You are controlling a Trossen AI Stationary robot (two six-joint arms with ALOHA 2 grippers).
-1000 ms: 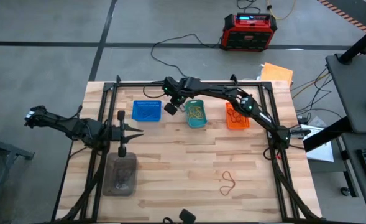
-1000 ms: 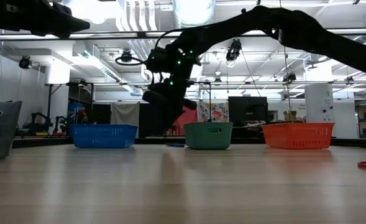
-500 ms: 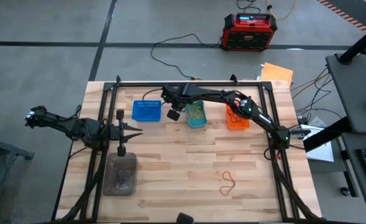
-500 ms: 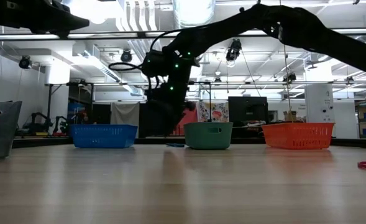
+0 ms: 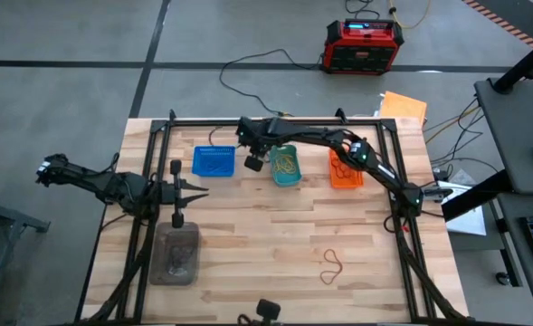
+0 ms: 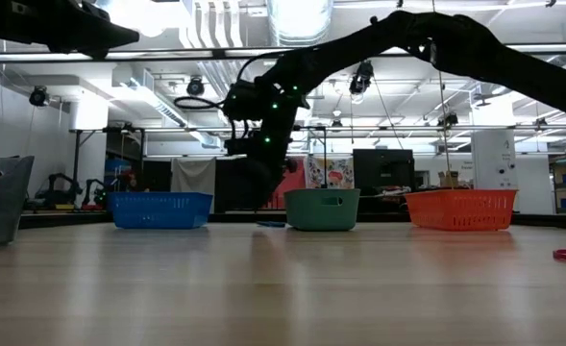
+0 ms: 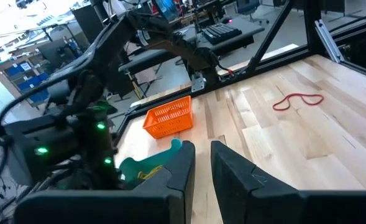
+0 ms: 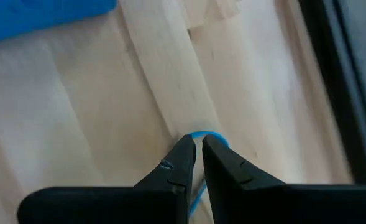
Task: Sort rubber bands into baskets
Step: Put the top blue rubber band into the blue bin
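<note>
My right gripper (image 5: 253, 164) points down at the table between the blue basket (image 5: 214, 161) and the teal basket (image 5: 285, 166), and is shut on a blue rubber band (image 8: 209, 134). The orange basket (image 5: 345, 168) stands to the right of the teal one. The teal basket holds yellowish bands and the orange one holds reddish bands. A red rubber band (image 5: 332, 265) lies flat on the table toward the near right. My left gripper (image 5: 196, 190) waits at the table's left, shut and empty, above the boards. My right gripper pinches the blue rubber band between its two fingertips, where the band's curved end (image 8: 211, 135) shows just past them. A blue strand (image 8: 197, 198) runs back between the fingers. The fingers come from above, pointing down. The band is at the wooden table top.
A clear grey container (image 5: 177, 254) stands near the table's left front, below my left gripper. A black frame (image 5: 275, 121) runs along the table's far and side edges. Open board lies in the middle and at the near right.
My right gripper has tipped from a slant to pointing more nearly straight down. It has gone down toward the table, between the blue and teal baskets.
</note>
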